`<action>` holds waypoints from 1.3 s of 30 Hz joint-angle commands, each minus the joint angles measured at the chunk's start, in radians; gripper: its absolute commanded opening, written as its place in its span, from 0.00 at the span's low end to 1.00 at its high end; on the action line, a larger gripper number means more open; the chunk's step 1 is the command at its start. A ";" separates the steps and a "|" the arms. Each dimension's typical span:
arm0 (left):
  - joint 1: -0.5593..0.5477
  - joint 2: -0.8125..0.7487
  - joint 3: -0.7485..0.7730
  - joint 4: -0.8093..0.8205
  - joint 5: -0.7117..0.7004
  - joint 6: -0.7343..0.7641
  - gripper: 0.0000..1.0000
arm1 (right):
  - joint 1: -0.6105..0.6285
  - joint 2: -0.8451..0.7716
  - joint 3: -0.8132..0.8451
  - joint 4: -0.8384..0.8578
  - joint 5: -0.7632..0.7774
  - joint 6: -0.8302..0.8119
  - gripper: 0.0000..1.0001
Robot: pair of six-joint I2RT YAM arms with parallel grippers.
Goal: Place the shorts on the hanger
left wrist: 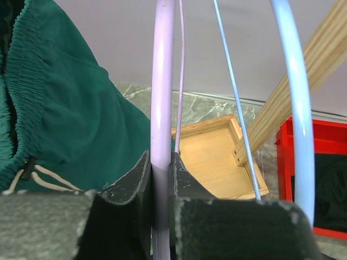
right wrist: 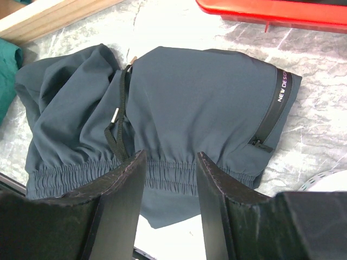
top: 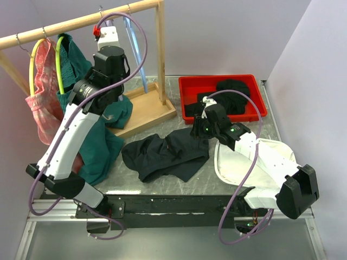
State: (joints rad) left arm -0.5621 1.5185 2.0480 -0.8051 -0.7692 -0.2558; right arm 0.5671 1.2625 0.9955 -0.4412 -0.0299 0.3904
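Note:
The black shorts lie spread on the table between the arms; in the right wrist view they show an elastic waistband, a drawstring and a zip pocket. My right gripper is open, its jaws well above the shorts; in the top view it sits at the shorts' right edge. My left gripper is shut on the lavender hanger, up at the wooden rail; in the top view the gripper hides most of the hanger.
A light blue hanger hangs just right of the lavender one. Green shorts and pink shorts hang on the rail at left. A red bin with dark clothes is at the back, a white cloth lies at right.

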 commanded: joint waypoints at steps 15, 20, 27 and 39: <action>0.005 -0.256 -0.213 0.267 0.057 0.084 0.01 | 0.008 0.008 0.032 0.038 0.002 -0.012 0.48; 0.005 -0.334 -0.294 0.280 0.120 0.064 0.01 | 0.013 0.003 0.022 0.036 0.012 -0.015 0.48; 0.004 -0.463 -0.411 0.192 0.174 0.003 0.01 | 0.011 0.009 0.019 0.027 0.016 -0.018 0.48; 0.004 -0.791 -0.669 0.147 0.404 0.013 0.01 | 0.014 0.029 0.025 0.021 0.028 -0.012 0.48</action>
State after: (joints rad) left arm -0.5594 0.8055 1.4250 -0.6853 -0.4915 -0.2455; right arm 0.5735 1.2865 0.9955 -0.4397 -0.0174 0.3874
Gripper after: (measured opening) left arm 0.139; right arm 0.478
